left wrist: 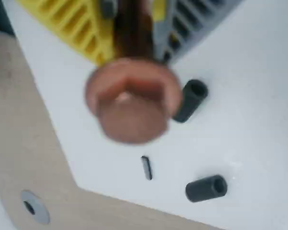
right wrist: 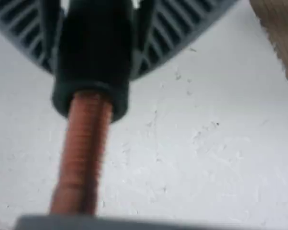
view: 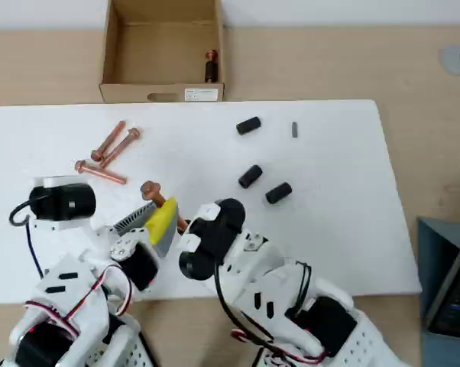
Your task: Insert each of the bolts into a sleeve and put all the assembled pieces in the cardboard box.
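Observation:
My left gripper (view: 160, 212), with one yellow and one grey finger, is shut on a copper bolt (view: 150, 189) over the white mat. The bolt's flanged head (left wrist: 132, 103) faces the left wrist camera. My right gripper (view: 187, 228) is shut on a black sleeve (right wrist: 91, 57). The bolt's threaded end (right wrist: 82, 158) sits inside that sleeve's mouth. Three loose bolts (view: 108, 145) lie at the mat's left. Three loose sleeves (view: 250, 177) lie right of centre. The cardboard box (view: 111, 50) stands behind the mat and holds one assembled piece (view: 211, 67).
A small dark pin (view: 294, 130) lies on the white mat (view: 329, 245) near the far sleeve (view: 247, 126). A laptop (view: 448, 290) juts in at the right edge. A round grommet (view: 459, 57) sits in the wooden table at the far right.

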